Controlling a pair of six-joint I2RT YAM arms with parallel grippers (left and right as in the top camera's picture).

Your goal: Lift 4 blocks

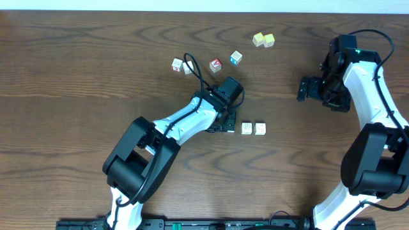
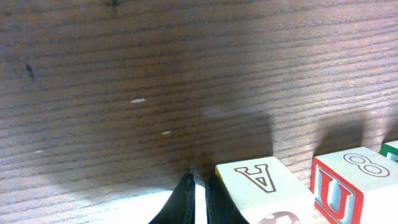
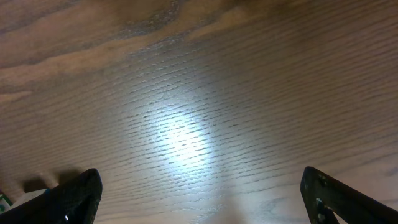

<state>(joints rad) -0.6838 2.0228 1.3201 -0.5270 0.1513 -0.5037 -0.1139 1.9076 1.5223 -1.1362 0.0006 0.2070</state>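
Two of the little white blocks sit side by side near the middle of the tabletop (image 1: 77,57). The A block (image 1: 246,129) has a letter A on its face. The U block (image 1: 260,129) is just beside it, on the side toward the right edge, and has a red frame with a U.

Two other white blocks are nearer the far edge, toward the left. The far-left block (image 1: 177,64) and its neighbor block (image 1: 187,68) are right next to each other. These blocks rest flat on the wood.

The left gripper (image 2: 196,202) is down low at the tabletop, just beside the A block. Its two black fingers are pressed together with nothing between them.

The right gripper (image 3: 202,193) is well apart from the blocks, over bare wood near the right edge. Its fingers are spread very wide and hold nothing.

A red cube (image 1: 215,64) and a blue cube (image 1: 236,57) sit close to the far pair. Two yellow cubes (image 1: 263,40) sit together closest to the far edge.
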